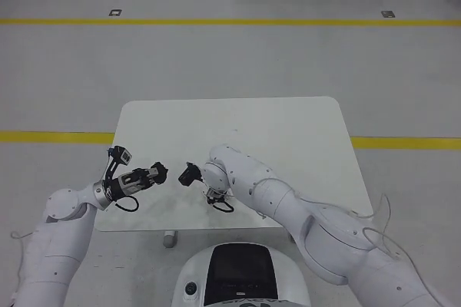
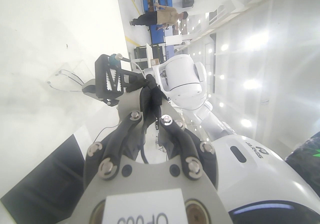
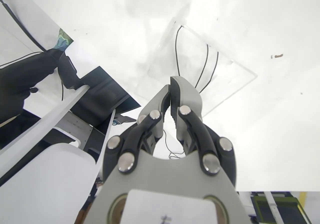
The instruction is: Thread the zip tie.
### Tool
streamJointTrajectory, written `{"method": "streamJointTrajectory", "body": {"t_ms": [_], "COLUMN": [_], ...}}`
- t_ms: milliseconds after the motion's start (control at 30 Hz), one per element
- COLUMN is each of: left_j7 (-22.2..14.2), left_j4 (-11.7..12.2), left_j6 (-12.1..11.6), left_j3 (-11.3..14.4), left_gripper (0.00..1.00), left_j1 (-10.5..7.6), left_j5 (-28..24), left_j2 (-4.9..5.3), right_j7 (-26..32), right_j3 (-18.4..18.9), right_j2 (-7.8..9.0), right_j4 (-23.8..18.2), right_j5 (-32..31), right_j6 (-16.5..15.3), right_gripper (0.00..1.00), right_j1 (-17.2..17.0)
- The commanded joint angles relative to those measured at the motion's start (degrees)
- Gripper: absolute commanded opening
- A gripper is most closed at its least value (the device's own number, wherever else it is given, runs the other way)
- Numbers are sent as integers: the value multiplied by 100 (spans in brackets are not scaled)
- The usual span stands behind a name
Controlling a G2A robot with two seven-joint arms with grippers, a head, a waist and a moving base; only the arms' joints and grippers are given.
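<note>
Tips together, right end effector (image 3: 170, 87) points toward zip ties (image 3: 206, 61) lying on clear sheet (image 3: 225, 85) on surface (image 3: 250, 10); left end effector (image 2: 150, 85) likewise pinched closed.

The top camera looks steeply down on the table (image 1: 276, 130) from well above both arms. Each wrist camera sits close behind its own jaws, looking out past the left gripper (image 2: 150, 90) and the right gripper (image 3: 170, 87). Only the right wrist view has the clear tray (image 3: 232, 78) just beyond the fingertips.

Black zip ties (image 3: 206, 60) — thin, in clear tray (image 3: 243, 68)
</note>
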Motion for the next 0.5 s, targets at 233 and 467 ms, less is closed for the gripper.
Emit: {"method": "streamJointTrajectory", "body": {"t_ms": [233,467], "left_j7": [0,0], "left_j4": [0,0], "left_j6": [0,0], "left_j3": [0,0], "left_gripper": [0,0], "left_j1": [0,0], "left_j5": [0,0], "left_j2": [0,0], "right_j7": [-336,-560], "right_j3": [-108,-113], "right_j2": [-191,-333], "right_j4": [306,632], "right_j5": [-280,-389], "right_j6": [-198,-306], "right_gripper": [25,21], "right_j1": [-16,4]}}
